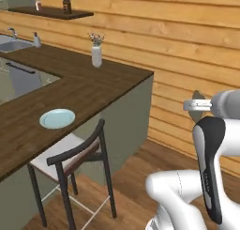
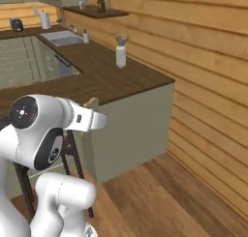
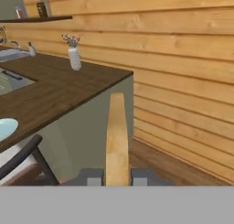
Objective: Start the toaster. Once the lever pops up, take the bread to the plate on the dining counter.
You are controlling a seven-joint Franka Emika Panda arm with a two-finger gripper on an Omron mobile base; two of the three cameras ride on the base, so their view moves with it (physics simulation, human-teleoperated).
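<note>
- So we've got the jaws clamped on the bread (image 3: 117, 136), held edge-on, long axis pointing straight out from them.
- Plate (image 1: 57, 118) sits on the table (image 1: 28, 126), ahead and off to the jaws' left, well apart.

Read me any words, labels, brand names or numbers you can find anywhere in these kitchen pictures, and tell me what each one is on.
No readable text anywhere.
Bottles on the wall shelf: dark patches that might be labels, too small and blurred to read.
Bread in the gripper, plate, vase and dining counter: no markings.
Round dark cap on the robot arm: a small red dot, no lettering.
</note>
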